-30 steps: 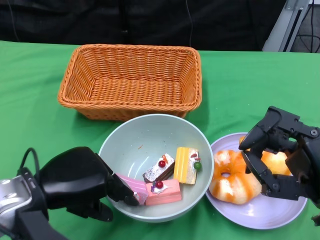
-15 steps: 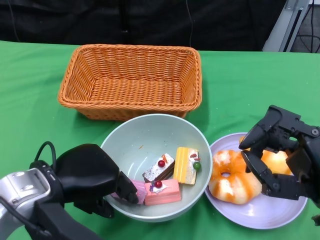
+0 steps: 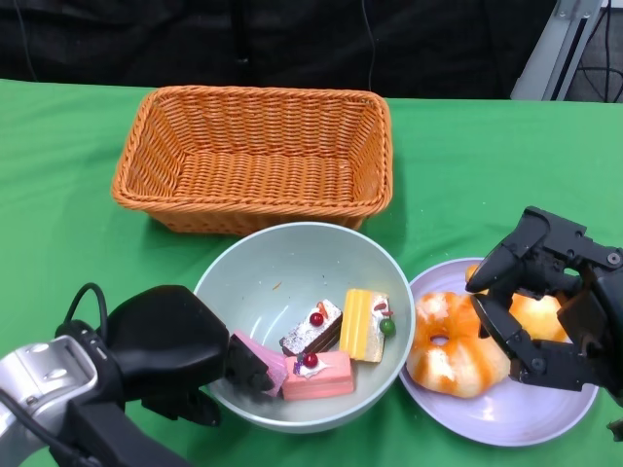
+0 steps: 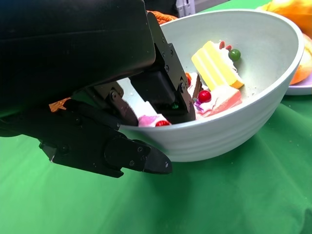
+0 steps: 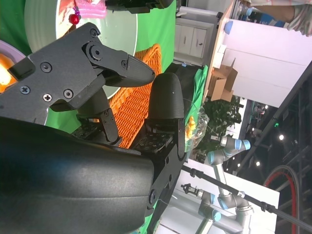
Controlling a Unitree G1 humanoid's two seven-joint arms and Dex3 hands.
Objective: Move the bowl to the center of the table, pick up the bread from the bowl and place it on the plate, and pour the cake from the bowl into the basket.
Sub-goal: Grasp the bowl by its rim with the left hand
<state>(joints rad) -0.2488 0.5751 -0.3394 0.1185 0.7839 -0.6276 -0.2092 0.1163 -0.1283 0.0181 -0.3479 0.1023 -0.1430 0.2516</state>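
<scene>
Left hand at bowl rim; bread on plate.
The left hand (image 3: 175, 352) straddles the near-left rim of the bowl (image 3: 292, 263), fingers inside and below the wall. The bowl sits on the green counter (image 3: 58, 195) just in front of the basket (image 3: 255, 156), touching the plate (image 3: 506, 413), and contains cake slices (image 3: 336, 341). The bread (image 3: 458, 345) lies on the plate. The right hand (image 3: 550, 306) hovers above it, fingers closed, holding nothing.
</scene>
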